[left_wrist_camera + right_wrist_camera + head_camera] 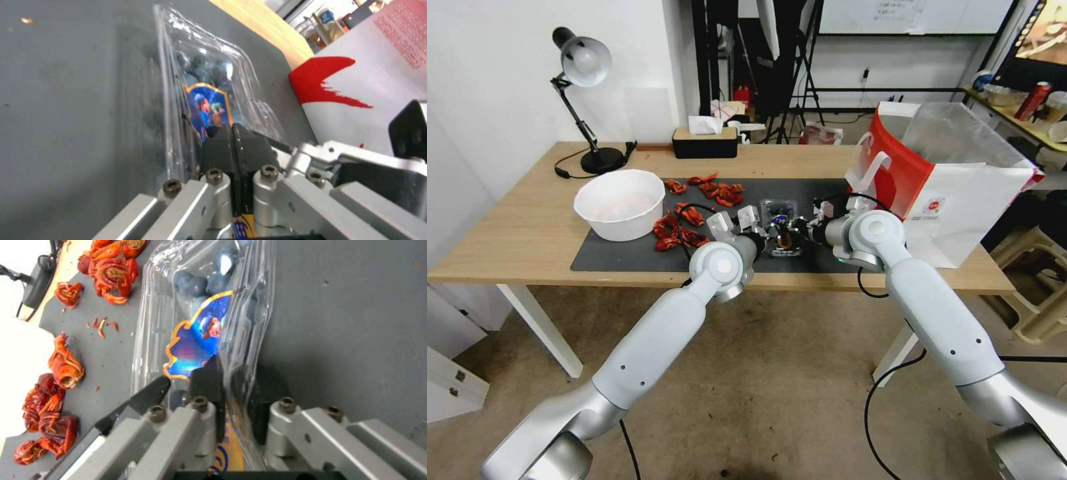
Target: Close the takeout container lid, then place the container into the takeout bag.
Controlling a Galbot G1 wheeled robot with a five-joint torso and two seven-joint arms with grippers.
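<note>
The takeout container (776,212) lies on the dark mat (627,257), clear plastic with dark blue berries inside. Close up, the takeout container (204,66) carries a blue sticker with a yellow rim. My left gripper (233,140) has its pads pressed together on a thin plastic edge of the lid. From the head, the left gripper (767,235) sits at the container's near left side. My right gripper (233,396) straddles a clear plastic wall of the container (200,290), one pad on each side. The right gripper (800,228) stands at its near right. The takeout bag (960,200) stands open to the right.
A white bowl (620,203) sits on the mat's left end, with several red shell pieces (694,213) between it and the container. A desk lamp (584,67) and a tissue box (704,141) stand at the back. The bag's white handles (874,167) face the grippers.
</note>
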